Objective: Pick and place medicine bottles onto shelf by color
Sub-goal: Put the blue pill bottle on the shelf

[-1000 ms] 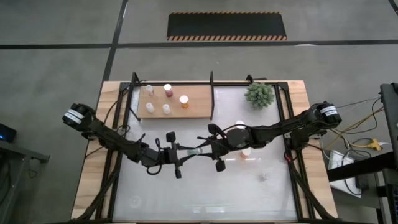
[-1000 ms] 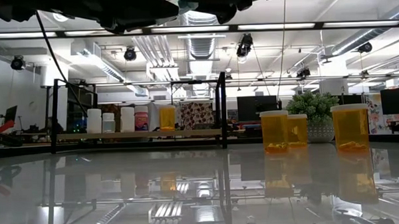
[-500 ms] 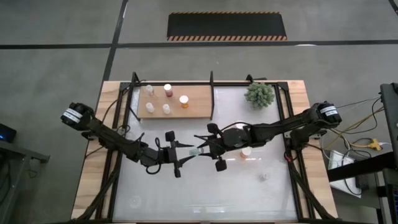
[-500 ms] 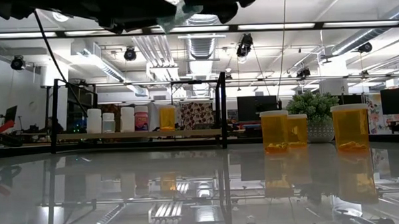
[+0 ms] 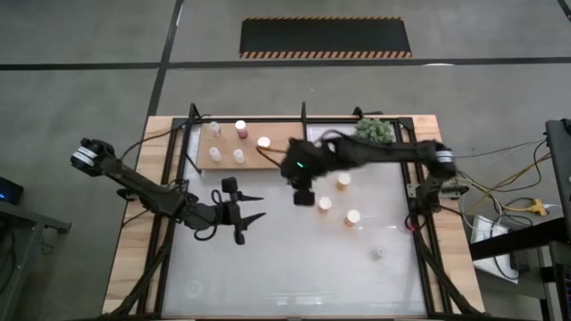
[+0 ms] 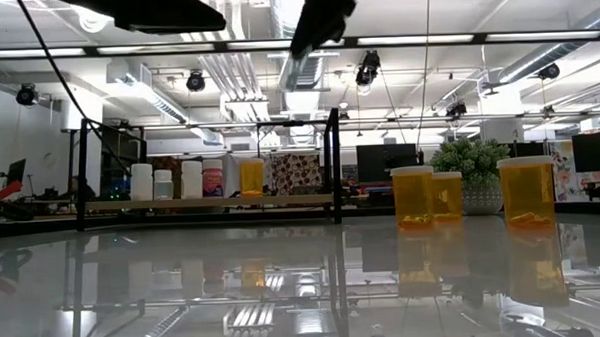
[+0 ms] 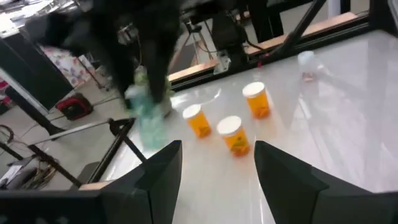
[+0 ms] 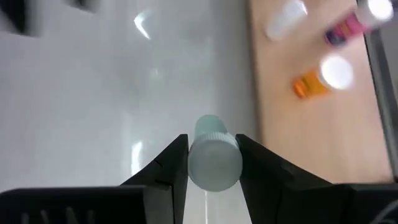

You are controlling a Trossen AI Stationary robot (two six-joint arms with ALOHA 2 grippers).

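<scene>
The white glossy tabletop [image 5: 294,267] mirrors the ceiling lights, and the shelf [image 5: 285,143], a flat matte board of pale wood edged by black frame bars, lies at its far left part. Taking the shelf as landmark: five medicine bottles already stand on it, three white ones [image 5: 215,154] toward its left end, a reddish one [image 5: 241,129] at its far edge and an orange one [image 5: 264,143] nearer its right end. Judging from this, about half the sorting looks done. Three orange bottles [image 5: 326,204], translucent amber cylinders with pale round caps, wait on the tabletop right of the shelf and nearer the front. The spiky green plant [image 5: 375,131] sits just right of the shelf's far corner. The right gripper [image 8: 211,163] hovers at the shelf's near right corner, its jaws clamped on a pale, frosted, smooth-sided bottle [image 8: 211,152], cap toward the camera. The left gripper [image 7: 214,165] hangs over the tabletop in front of the shelf, jaws spread and holding nothing. What is left, I judge: setting this pale bottle among the whites, then the orange three and the small clear bottle still on the tabletop nearer the front right.
</scene>
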